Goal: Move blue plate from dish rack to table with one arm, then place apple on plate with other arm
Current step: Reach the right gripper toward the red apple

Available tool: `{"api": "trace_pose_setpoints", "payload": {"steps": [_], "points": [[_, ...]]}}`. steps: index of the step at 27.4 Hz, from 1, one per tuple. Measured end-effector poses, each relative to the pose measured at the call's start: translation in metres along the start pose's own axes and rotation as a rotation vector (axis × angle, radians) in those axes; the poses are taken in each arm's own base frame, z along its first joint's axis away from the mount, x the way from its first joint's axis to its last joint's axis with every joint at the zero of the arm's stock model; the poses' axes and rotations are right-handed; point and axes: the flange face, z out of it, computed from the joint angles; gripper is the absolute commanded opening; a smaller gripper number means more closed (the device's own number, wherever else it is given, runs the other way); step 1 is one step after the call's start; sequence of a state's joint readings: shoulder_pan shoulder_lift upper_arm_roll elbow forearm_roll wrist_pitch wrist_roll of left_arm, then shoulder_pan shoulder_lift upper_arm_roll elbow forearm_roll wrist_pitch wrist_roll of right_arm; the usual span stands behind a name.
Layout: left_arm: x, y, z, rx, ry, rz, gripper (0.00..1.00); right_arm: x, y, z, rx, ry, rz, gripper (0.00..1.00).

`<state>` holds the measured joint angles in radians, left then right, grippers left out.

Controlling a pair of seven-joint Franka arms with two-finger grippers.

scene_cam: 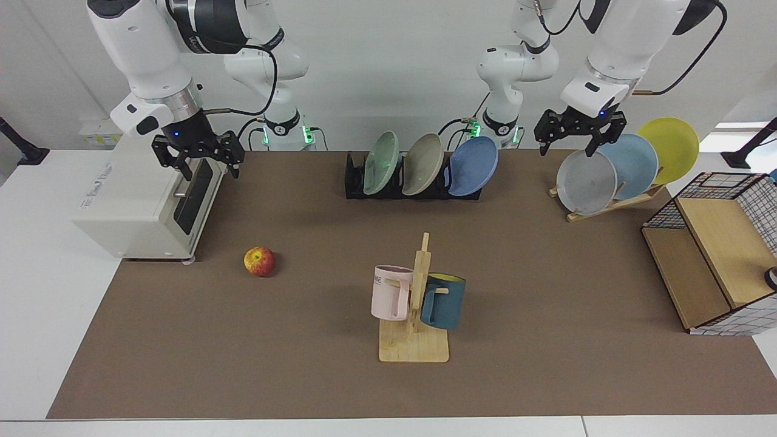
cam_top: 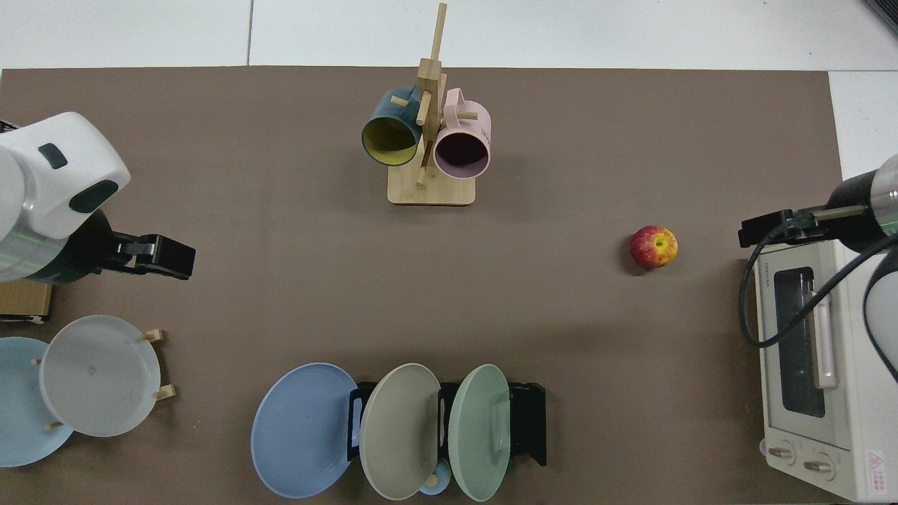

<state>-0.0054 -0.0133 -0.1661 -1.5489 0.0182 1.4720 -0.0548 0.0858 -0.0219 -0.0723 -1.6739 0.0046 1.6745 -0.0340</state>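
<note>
The blue plate (scene_cam: 473, 165) (cam_top: 302, 428) stands on edge at one end of the black dish rack (scene_cam: 355, 182) (cam_top: 526, 421), at the back of the brown table (scene_cam: 546, 291) (cam_top: 280, 210). An apple (scene_cam: 260, 261) (cam_top: 654, 246), red and yellow, lies on the table near the toaster oven. My right gripper (scene_cam: 209, 173) (cam_top: 765, 228) hovers open and empty above the oven's front, to the side of the apple. My left gripper (scene_cam: 567, 145) (cam_top: 165, 256) hangs open and empty in front of the wooden plate rack, to the side of the blue plate.
A green plate (scene_cam: 381, 162) and a beige plate (scene_cam: 423, 164) share the dish rack. A mug stand (scene_cam: 416, 315) holds a pink and a teal mug mid-table. The white toaster oven (scene_cam: 145, 206), a slanted wooden rack with a grey plate (scene_cam: 586, 182), and a wire-sided wooden shelf (scene_cam: 710, 261) line the sides.
</note>
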Motion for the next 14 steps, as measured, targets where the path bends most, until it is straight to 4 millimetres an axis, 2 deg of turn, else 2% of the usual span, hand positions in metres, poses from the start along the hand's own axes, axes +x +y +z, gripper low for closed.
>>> {"api": "trace_pose_setpoints", "payload": {"steps": [14], "points": [[0.0,-0.0009,0.0001,0.0,0.0,-0.002,1.0,0.0016,-0.0058,0.009,0.0,0.006,-0.01,1.0]]}}
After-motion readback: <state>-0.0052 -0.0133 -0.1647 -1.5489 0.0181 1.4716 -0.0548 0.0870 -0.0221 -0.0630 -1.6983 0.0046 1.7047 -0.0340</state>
